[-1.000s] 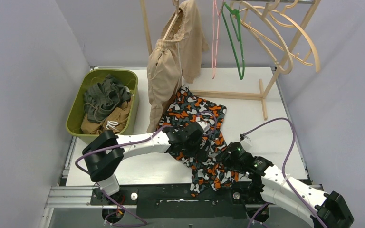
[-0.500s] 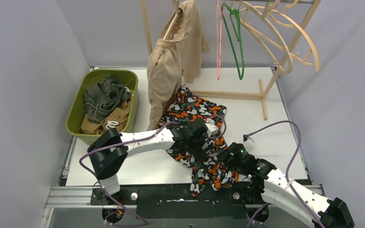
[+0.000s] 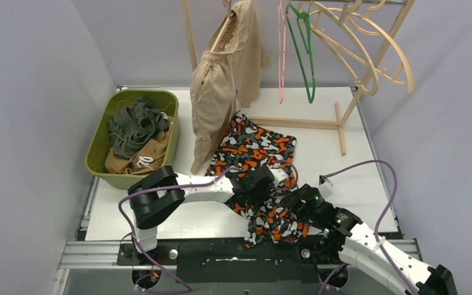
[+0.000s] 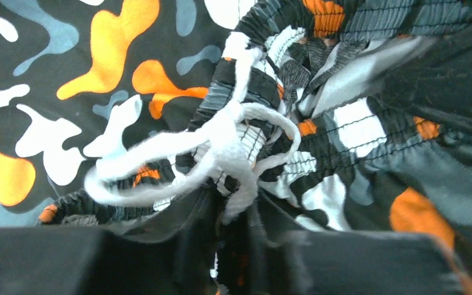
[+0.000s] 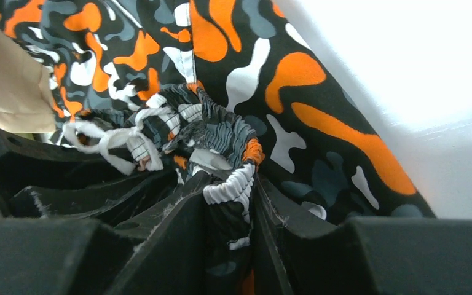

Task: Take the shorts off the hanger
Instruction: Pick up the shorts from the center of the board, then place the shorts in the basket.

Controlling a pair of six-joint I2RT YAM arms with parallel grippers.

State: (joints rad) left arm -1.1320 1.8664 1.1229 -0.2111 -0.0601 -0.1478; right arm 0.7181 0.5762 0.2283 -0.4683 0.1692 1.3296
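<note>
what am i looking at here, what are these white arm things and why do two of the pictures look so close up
These are two robot arms bolted at the near edge of a white table. The wide picture looks down from above and behind them. The other two come from a camera on each wrist, so the dark shapes at the bottom are that arm's own fingers. On the table lie camouflage shorts; the left gripper and the right gripper both pinch their gathered waistband. A green tub at the left holds olive shorts and brown shorts. Beige shorts hang on the wooden rack at the back, beside empty hangers.
</note>
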